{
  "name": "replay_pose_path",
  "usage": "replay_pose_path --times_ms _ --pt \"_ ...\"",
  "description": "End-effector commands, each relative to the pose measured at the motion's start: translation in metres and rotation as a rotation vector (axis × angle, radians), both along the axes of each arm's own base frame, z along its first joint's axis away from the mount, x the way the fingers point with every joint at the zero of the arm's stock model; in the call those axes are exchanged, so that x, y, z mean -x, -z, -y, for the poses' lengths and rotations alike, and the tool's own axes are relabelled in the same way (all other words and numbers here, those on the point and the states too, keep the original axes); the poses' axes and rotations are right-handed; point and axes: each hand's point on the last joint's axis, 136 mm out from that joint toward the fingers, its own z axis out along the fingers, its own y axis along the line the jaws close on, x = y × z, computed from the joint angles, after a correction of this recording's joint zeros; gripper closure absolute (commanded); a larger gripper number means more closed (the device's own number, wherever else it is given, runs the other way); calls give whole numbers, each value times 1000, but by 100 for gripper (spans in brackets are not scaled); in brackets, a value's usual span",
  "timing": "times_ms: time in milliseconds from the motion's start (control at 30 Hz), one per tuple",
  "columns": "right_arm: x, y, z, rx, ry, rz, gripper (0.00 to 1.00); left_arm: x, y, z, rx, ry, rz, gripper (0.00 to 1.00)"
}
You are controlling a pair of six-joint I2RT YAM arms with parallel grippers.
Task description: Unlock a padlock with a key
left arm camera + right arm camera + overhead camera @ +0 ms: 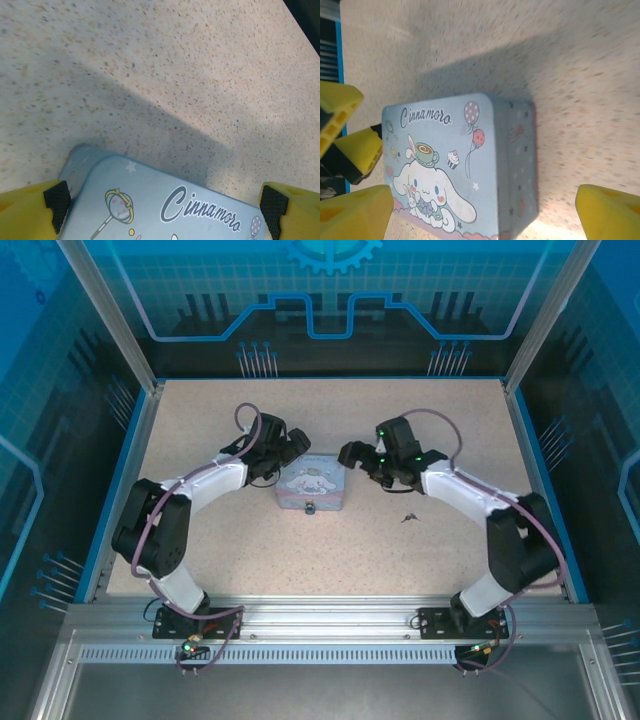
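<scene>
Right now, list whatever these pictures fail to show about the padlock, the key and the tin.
- tin, left wrist view: the bottom edge cuts off most of the lid.
- tin, right wrist view: the bottom edge cuts off one end.
- padlock, top view: a tiny dark speck at the tin's near side, too small to tell whether the shackle is open or shut.
- key, top view: too small to tell which way it points.

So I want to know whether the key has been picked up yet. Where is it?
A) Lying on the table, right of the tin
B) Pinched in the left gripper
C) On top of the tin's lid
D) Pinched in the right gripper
A: in the top view the key lies flat on the bare table, off to the right of the tin, close to the right arm.
</scene>
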Motion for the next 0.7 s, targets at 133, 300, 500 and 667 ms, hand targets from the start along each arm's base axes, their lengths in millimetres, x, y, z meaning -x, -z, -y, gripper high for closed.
replay_pose_path --times_ms 133,300,500,667 --pt "31 -28 82 186 109 19 5 6 -12 5 -29 68 42 1" --pt "61 -36 110 213 125 55 6 29 -10 -2 -27 86 47 1" --pt "99 -13 130 238 123 11 0 56 -3 8 3 139 42 1" --pt "113 11 139 264 124 -49 0 70 -6 27 23 191 56 1"
